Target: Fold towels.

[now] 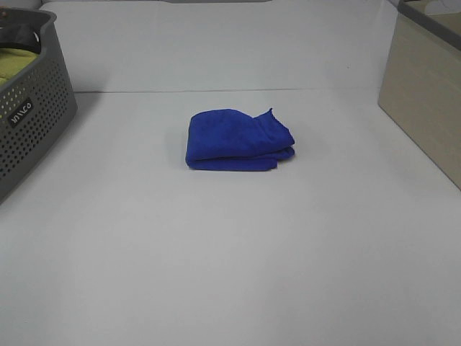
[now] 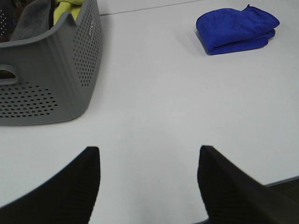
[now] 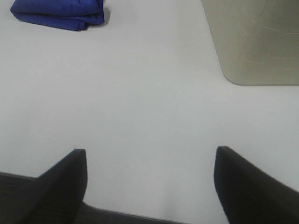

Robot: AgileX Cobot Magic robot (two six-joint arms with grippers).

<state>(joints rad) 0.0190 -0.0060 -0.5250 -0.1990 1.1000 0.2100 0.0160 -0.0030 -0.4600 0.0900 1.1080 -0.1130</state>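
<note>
Fingers of both arms stand spread wide and empty, well back from the work: the left fingers (image 2: 147, 186) and the right fingers (image 3: 149, 186) frame only bare tabletop (image 1: 230, 252) in their wrist views.

At the centre of the tabletop lies the blue towel (image 1: 238, 140), already doubled into a compact, thick bundle. Its rounded fold faces the basket side, and its loose layered edges face the other way, where one corner curls upward. The stack looks slightly uneven, the upper layers not squared over the lower.

Judged from its plush nap and soft sag, the cloth is light, limp and not fragile. It should grip well rather than slip, but it will drape and may unfold if lifted by a single layer. The safest hold appears to be across all layers at the loose edges, or under the raised corner.

To the left stands a grey perforated basket (image 1: 36, 115) holding a yellow-green cloth (image 1: 16, 63), well apart from the towel. A beige box (image 1: 421, 108) sits at the right edge.
</note>
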